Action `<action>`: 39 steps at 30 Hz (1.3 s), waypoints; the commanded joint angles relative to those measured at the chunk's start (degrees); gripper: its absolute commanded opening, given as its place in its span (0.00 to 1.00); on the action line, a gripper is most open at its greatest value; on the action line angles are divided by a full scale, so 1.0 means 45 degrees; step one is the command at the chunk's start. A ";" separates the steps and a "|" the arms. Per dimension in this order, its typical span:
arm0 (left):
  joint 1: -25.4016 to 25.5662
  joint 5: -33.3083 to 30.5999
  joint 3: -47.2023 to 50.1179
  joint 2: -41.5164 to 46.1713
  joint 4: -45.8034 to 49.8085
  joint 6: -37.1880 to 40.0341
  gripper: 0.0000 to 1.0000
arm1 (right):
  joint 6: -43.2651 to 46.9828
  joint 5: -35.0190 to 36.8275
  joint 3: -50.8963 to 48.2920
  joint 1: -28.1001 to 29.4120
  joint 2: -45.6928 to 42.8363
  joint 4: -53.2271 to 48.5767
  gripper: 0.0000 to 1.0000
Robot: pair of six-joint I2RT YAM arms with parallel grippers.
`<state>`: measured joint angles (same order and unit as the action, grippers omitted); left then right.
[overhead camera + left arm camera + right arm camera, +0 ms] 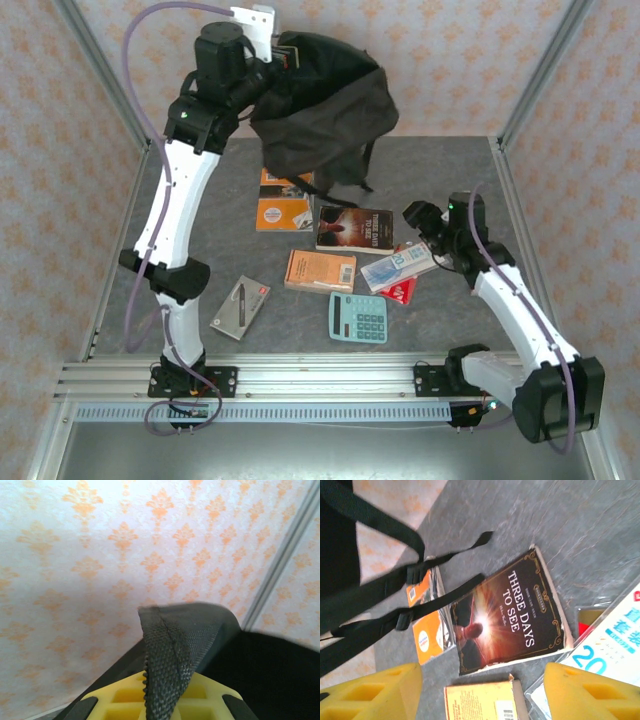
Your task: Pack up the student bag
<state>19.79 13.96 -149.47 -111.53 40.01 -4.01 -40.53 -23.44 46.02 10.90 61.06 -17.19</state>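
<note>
Bag (320, 105) is held up at the back near the middle, left tool (162, 695) clenched on its top loop (170, 650). Right tool (480, 690) hovers released over the books (354, 228), so the bag lies far-left of it.

Black student bag (325, 105); near it, a teal calculator (358, 317), orange book (320, 270), mottled grey bench (440, 180), pale walls (470, 60) with orange motifs.

A teal calculator (358, 317), an orange book (320, 271) and a dark book (354, 229) are lying on the grey surface (440, 180).
</note>
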 commanded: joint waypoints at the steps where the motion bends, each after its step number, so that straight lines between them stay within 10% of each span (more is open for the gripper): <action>1: -0.0492 -0.1062 0.0708 0.1304 -0.1001 0.0681 0.00 | 0.0545 -0.0113 0.0535 0.0397 0.0414 0.0626 0.65; 27: -0.3539 -0.6283 0.9646 0.7522 -0.3480 0.1839 0.00 | 0.0668 -0.0784 -0.0566 0.0742 0.2216 0.2135 0.65; 39: -0.3539 -0.2857 1.4875 0.7811 -0.2618 -0.2180 0.00 | 0.1607 0.0742 0.0350 0.1707 0.3333 -0.0051 0.65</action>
<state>3.99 -4.73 -84.53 -76.90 31.99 -7.44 -35.88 -23.55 44.95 18.17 75.55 -12.73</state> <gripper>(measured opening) 0.060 0.659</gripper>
